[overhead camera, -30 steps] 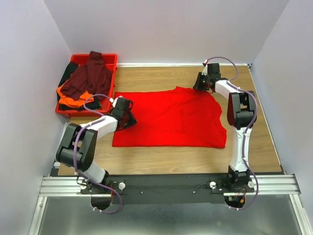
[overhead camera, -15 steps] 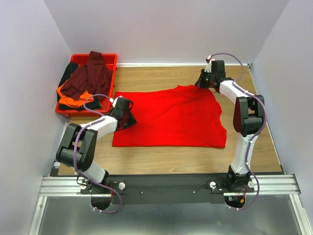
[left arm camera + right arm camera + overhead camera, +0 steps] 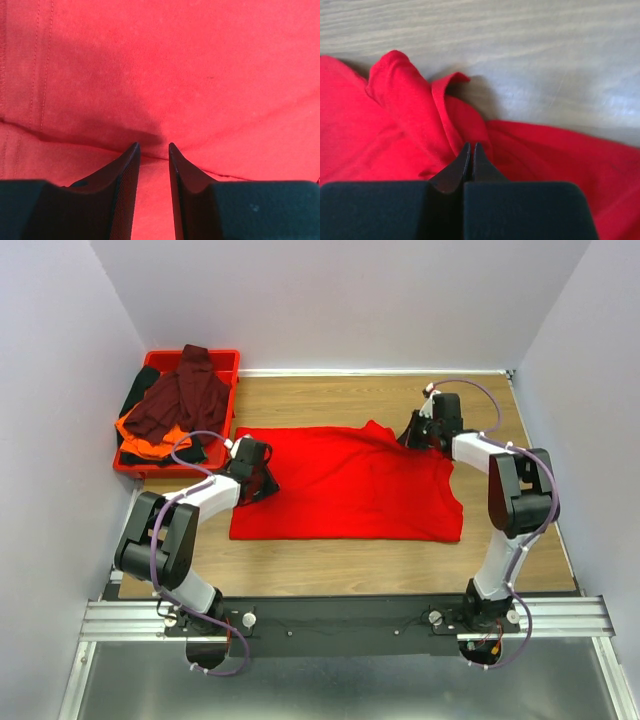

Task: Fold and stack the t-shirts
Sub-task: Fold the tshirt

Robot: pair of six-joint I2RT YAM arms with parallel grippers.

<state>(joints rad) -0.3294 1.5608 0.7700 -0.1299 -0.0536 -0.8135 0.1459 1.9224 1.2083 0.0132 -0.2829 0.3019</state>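
While the left side of the scene stays as it was a second ago, the change is all on the right. At far left the red tray (image 3: pixel 232 358) holds the waiting pile: the dark maroon shirt (image 3: pixel 185 395) on top, the orange shirt (image 3: pixel 135 427) and the black shirt (image 3: pixel 137 392) under it, none of them touched. Just right of the tray, the left gripper (image 3: pixel 152 147) has not moved; its tips rest on the left edge of the bright red shirt (image 3: pixel 350 485), slightly parted, with only flat cloth showing in the gap. That shirt lies spread across the middle of the table (image 3: pixel 330 395), near edge straight, far edge now rising to a small peak. At the far right corner, the right gripper (image 3: pixel 471 147) has pressed its jaws together within the last second and pinches a raised ridge of red cloth beside a curled flap, which we take for the sleeve. Its arm has also swung a little rightward and nearer, and the corner has followed it. We read this as the grasp for the first fold being made; the fold itself is not yet begun, and three shirts remain in the tray.
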